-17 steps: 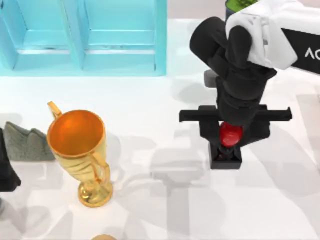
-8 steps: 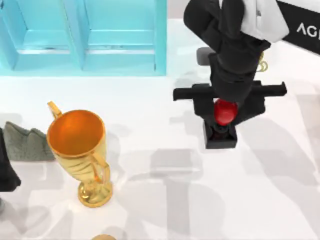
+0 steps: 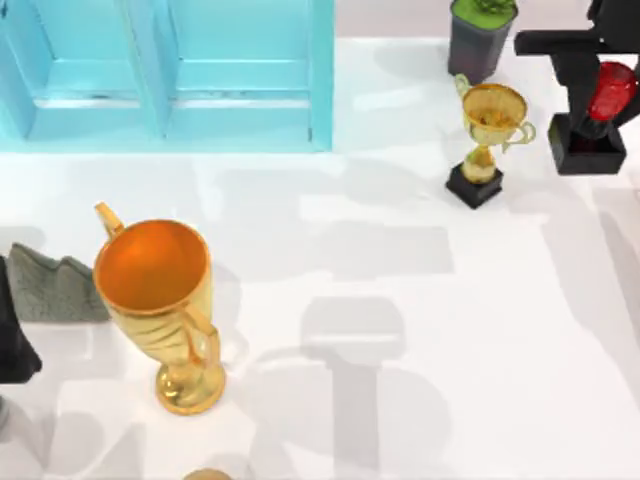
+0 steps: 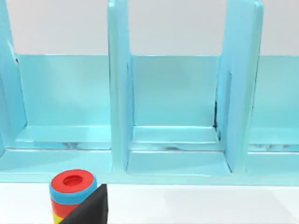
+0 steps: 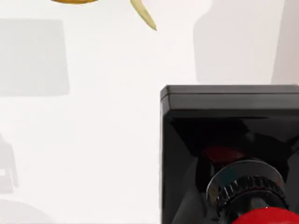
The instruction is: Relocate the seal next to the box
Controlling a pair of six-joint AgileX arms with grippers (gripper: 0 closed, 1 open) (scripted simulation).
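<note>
The seal has a glossy red knob [image 3: 610,90] on a black square base [image 3: 588,148]. It sits at the table's far right, near the back, with my right gripper [image 3: 603,88] shut on the knob. In the right wrist view the seal's black base [image 5: 229,135] is close up, with a metal collar [image 5: 245,186] and the red knob [image 5: 266,217] at the edge. The box [image 3: 170,70] is a light blue shelf unit at the back left, far from the seal. My left arm [image 3: 12,340] is parked at the left edge, facing the box's compartments [image 4: 175,116].
A small gold trophy [image 3: 487,125] on a black base stands just left of the seal. A dark pot with a green plant [image 3: 480,35] is behind it. A large gold trophy [image 3: 160,300] and a grey crumpled object [image 3: 55,285] stand front left. A stack of coloured rings [image 4: 72,189] sits before the box.
My right gripper has carried the seal from the table's middle to the far right and back, away from the box, uncovering the small trophy and the plant pot.
</note>
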